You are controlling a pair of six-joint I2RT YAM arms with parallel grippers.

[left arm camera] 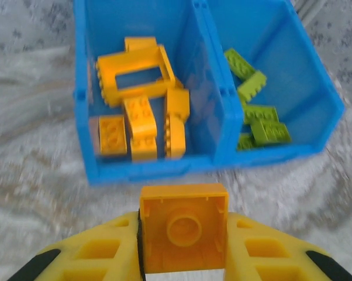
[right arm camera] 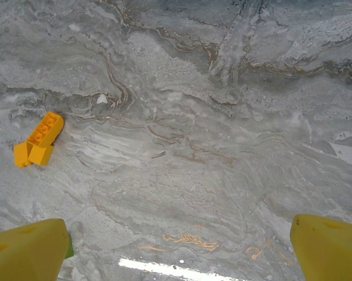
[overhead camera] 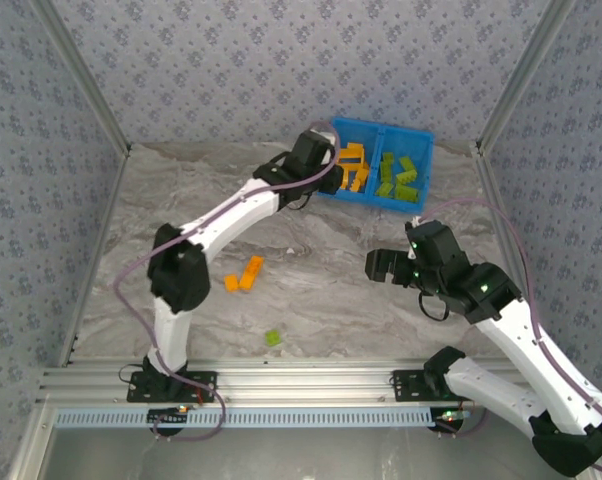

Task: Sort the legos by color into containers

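Orange plastic is clamped in the left hand: a square orange brick, hollow underside toward the left wrist camera, is pinched between the two yellow fingers. Just beyond it on the grey marbled counter lies the blue bin. This close view makes out its contents. The left compartment holds the orange legos, among them an open rectangular frame piece. The right compartment, past the central divider, holds the lime green legos. The held brick sits short of the bin's near wall, not over either compartment.

From overhead the layout is plainer. The bin stands at the far right of the counter, and the left arm stretches to its near left corner. The right hand hovers over bare counter, well apart from the bin. Two loose lots lie left of it: an orange cluster near the middle and a single green brick close to the near edge.

Seen from above, the right hand's opening is hard to judge. The right wrist camera shows its fingers spread wide at the lower corners with nothing between them. It also shows the orange cluster as a long brick with smaller pieces touching it, and a sliver of green beside one finger.
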